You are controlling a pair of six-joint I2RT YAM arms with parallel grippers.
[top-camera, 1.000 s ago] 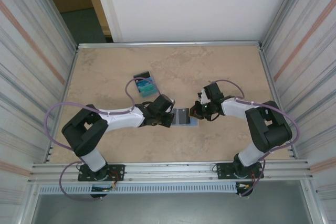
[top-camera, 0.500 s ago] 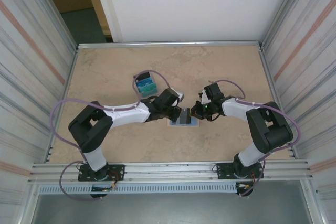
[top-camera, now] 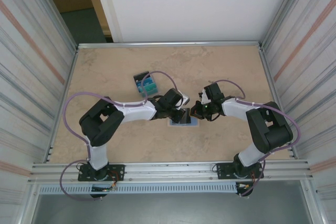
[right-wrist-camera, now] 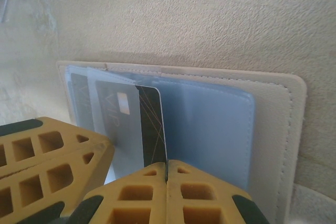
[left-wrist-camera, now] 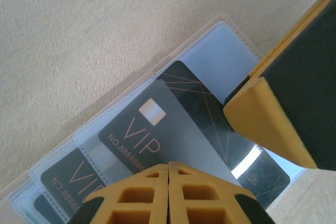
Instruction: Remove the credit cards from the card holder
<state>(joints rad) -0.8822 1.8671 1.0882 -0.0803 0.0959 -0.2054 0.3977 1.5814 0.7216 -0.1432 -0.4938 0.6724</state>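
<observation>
Spreading open across the middle of the counter, the card holder lies flat between both arms, its clear sleeves facing up. Sliding the black VIP card out cleanly probably calls for pinning the holder while drawing the card along its sleeve, not upward. The left tool stands narrowly parted right over that card; the right tool hovers at the holder's near edge, its fingers shut. A blue-and-teal box sits nearby.

table | card holder open, mid | blue-and-teal box rear-left
</observation>
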